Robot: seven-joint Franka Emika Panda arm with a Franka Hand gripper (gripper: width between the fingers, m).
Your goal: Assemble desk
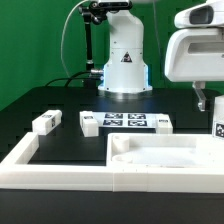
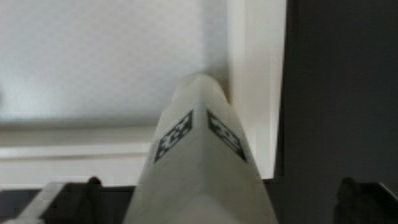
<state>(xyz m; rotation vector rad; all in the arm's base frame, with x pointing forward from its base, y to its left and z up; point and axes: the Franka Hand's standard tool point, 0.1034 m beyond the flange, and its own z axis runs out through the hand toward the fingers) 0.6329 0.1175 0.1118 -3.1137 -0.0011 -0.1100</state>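
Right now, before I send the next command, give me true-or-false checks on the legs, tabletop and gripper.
Two legs lie on the exterior view's left of the marker board. True.
The gripper is shut on a leg. False: its fingers stand apart from the tagged leg between them.
The white guide rail lies nearest the exterior camera. True.
The marker board sits on the tabletop panel. False: it lies on the black table beyond it.
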